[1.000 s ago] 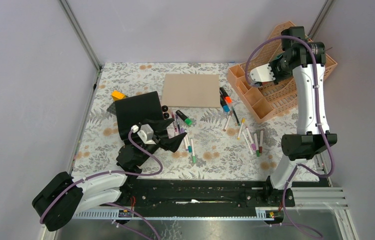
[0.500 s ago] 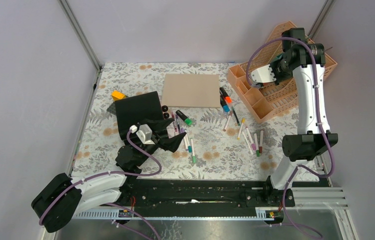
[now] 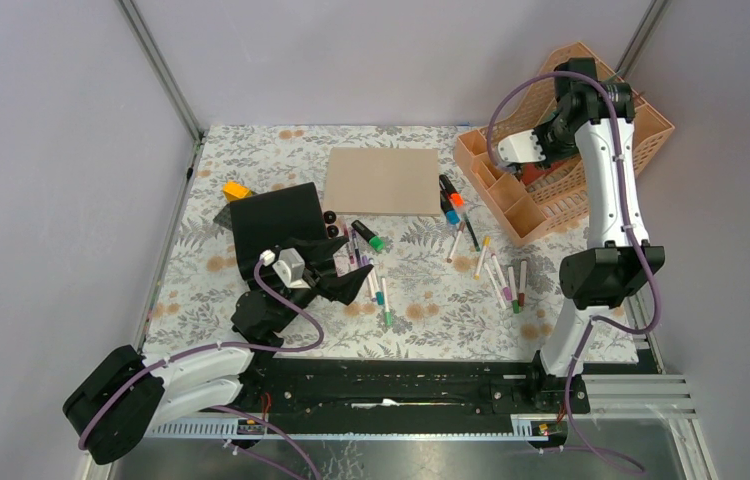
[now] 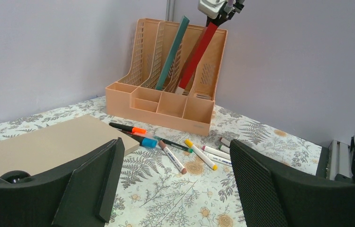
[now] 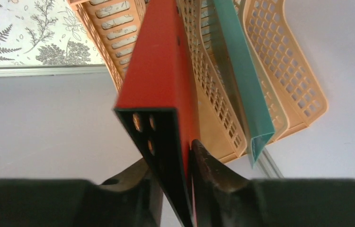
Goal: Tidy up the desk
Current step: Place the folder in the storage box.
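The desk (image 3: 421, 300) is covered in pale fern-print cloth. My right gripper (image 3: 543, 160) is raised over the orange file organizer (image 3: 511, 205) at the back right. It is opening around a red folder (image 5: 161, 71) that stands tilted in one slot, with the gripper (image 5: 173, 189) releasing its upper edge. A teal folder (image 5: 242, 71) stands in the neighbouring slot. Both folders also show in the left wrist view: the red folder (image 4: 197, 52) and the teal folder (image 4: 171, 47). My left gripper (image 3: 346, 285) is open and empty, well above the desk by some markers, with its fingers (image 4: 95, 179) wide apart.
A tan board (image 3: 381, 180) lies at the back centre and a black notebook (image 3: 276, 225) to its left. Several markers (image 3: 501, 275) are scattered mid-desk, more markers (image 3: 371, 280) lie near my left gripper. A yellow block (image 3: 236, 189) and two black balls (image 3: 331, 217) lie nearby.
My right arm has lowered a little over the organizer and is releasing the red folder. My left arm has not moved.
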Motion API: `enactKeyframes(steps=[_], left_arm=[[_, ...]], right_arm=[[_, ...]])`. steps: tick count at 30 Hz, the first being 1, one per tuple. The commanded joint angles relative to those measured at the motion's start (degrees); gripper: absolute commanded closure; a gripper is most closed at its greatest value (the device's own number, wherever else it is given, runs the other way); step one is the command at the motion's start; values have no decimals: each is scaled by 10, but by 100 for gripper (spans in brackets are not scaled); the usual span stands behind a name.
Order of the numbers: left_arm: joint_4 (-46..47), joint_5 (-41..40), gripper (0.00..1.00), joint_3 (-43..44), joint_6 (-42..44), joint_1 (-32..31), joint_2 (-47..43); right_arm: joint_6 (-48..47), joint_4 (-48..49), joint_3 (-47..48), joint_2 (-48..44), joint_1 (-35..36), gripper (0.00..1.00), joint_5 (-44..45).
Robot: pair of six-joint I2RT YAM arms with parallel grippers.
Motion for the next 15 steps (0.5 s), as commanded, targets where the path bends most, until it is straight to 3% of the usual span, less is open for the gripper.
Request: enactKeyframes(steps=[1,5,10,13,15], left_arm=[[24,6,13,2,-4,2,-1],[22,5,13,1,-3,2,-2],[23,5,13,2,-3,2,3],[26,7,13,3,-4,3,6],[28,8,13,4,-5,2,8]], right_arm=[[34,-14,29,11,-16,64,23],[47,20,28,13,-16,46,21],[87,81,29,5,-16,38,13],[128,132,34,1,-16,12,10],[143,142,35,-3,-16,3,6]])
